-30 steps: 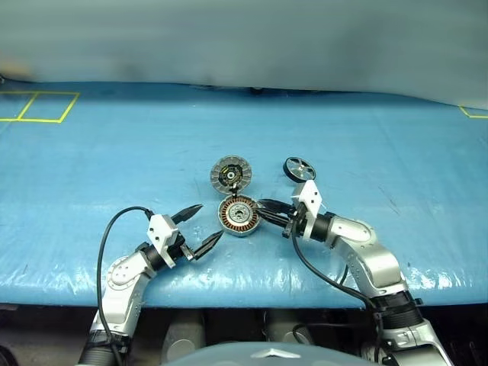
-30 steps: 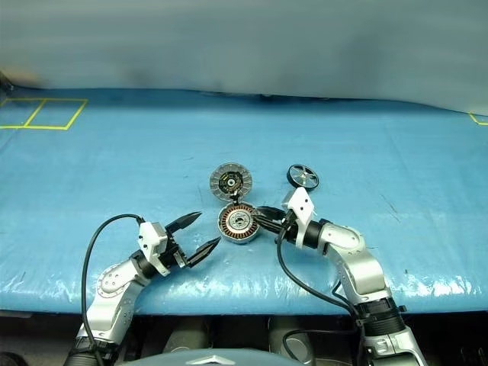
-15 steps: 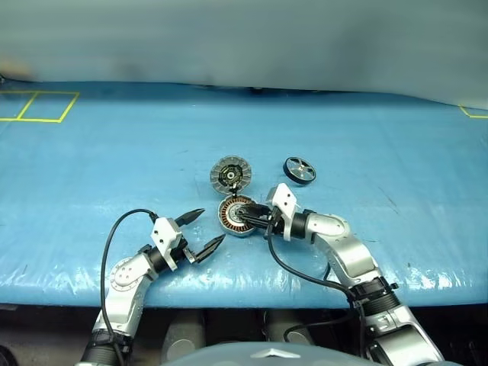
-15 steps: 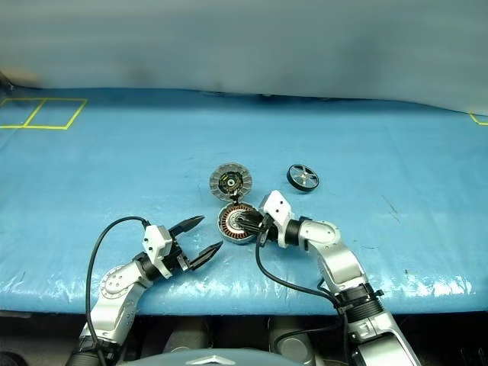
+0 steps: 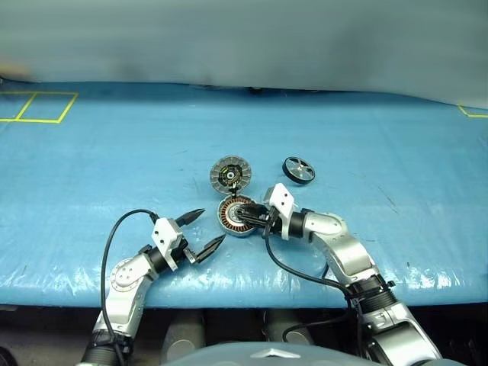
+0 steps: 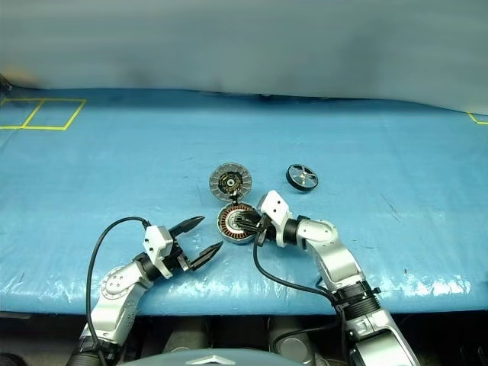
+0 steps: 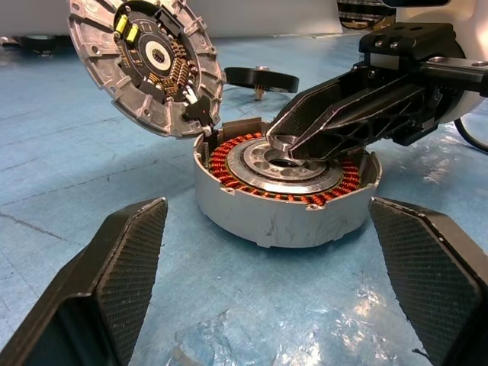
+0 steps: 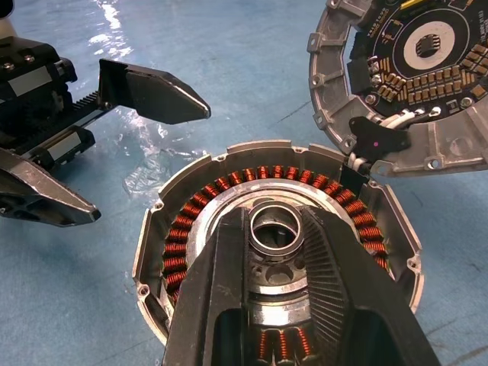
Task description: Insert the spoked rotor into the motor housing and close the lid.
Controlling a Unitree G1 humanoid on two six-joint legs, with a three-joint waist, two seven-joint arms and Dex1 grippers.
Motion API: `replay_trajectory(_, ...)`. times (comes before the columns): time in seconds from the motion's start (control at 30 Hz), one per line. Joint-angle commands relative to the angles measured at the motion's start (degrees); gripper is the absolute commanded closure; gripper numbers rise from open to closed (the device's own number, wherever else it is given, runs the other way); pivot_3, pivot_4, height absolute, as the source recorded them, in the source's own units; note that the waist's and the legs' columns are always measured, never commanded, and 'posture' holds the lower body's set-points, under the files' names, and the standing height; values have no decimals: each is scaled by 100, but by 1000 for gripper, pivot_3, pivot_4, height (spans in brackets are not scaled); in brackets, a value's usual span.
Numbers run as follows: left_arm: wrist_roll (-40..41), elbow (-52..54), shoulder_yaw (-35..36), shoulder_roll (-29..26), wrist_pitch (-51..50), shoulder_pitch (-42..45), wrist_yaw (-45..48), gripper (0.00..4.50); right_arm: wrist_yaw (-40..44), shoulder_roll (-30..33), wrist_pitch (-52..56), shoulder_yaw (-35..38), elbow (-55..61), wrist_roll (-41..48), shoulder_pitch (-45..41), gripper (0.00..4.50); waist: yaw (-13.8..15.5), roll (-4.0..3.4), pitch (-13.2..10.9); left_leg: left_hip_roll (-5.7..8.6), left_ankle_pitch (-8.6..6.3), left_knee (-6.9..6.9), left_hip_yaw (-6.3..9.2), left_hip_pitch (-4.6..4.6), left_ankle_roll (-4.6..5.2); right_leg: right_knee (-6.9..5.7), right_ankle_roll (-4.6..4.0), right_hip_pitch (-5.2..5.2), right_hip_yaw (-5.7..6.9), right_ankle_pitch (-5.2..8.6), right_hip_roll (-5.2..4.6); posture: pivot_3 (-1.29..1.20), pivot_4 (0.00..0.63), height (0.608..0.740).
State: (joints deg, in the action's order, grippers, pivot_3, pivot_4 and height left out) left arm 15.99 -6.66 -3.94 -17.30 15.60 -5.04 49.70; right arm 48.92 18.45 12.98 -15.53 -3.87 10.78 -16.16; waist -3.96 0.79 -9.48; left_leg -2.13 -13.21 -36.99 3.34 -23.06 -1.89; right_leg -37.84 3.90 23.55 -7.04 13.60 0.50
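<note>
The motor housing point(image 5: 238, 216), a silver cup with copper windings, sits on the blue table. Its lid point(image 5: 230, 173) stands open behind it, segmented inner face showing. The black spoked rotor point(image 5: 299, 169) lies flat to the right behind the housing, apart from both grippers. My right gripper point(image 5: 247, 213) reaches over the housing's centre from the right, shut on a small metal ring point(image 8: 276, 229) held just above the centre hub. My left gripper point(image 5: 210, 224) stands open to the left of the housing, a short gap away, with nothing between its fingers.
Blue sheeting covers the table point(image 5: 114, 152), with its front edge close below both arms. Yellow tape squares point(image 5: 38, 107) mark the far left corner, and another yellow mark point(image 5: 474, 113) sits at the far right. A grey wall backs the table.
My right gripper has moved left, from beside the housing's right rim to over its centre. The left gripper has stayed put.
</note>
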Motion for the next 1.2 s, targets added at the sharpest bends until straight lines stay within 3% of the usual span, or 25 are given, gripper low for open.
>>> replay_trajectory(0.03, -11, 16, 3, 9, 134, -2, -32, 0, 74, -18, -110, -9, 73, -3, -98, 3848, 1, 0, 0, 0, 0, -1, 0, 0, 0, 0, 0, 0, 0, 0, 0, 0, 150, 740)
replay_trajectory(0.23, -18, 19, 8, 7, 143, 6, -68, 0, 68, -28, -98, -5, -4, -53, -134, 3848, 0, 0, 0, 0, 0, 0, 0, 0, 0, 0, 0, 0, 0, 0, 0, 0, 150, 740)
replay_trajectory(0.43, -27, 5, 13, -13, 161, 11, -91, 0, 143, -43, -111, -1, 107, -20, -93, 1890, 0, 0, 0, 0, 0, -1, 0, 0, 0, 0, 0, -1, 0, 0, 0, 0, 150, 740)
replay_trajectory(0.8, -55, -58, 0, -8, 188, 13, -96, 0, 95, -227, 59, 196, 203, 336, -103, 1890, -2, 0, 0, 0, 0, 0, 0, 0, 0, 0, 0, 0, 0, 0, 0, 0, 150, 740)
replay_trajectory(1.07, -64, -81, -17, -5, 205, 28, -106, 0, -100, -212, 10, 163, 18, 125, -168, 4428, -1, -1, 0, 0, 0, 0, 0, 0, 0, 0, 0, 0, 0, 0, 0, 0, 150, 740)
replay_trajectory(1.2, -69, -88, -21, -5, 205, 28, -111, 0, -164, -239, 6, 126, -33, 41, -179, 4471, -2, -1, 0, 0, 0, 0, 0, 0, 0, 0, 0, 1, 0, 0, 0, 0, 150, 740)
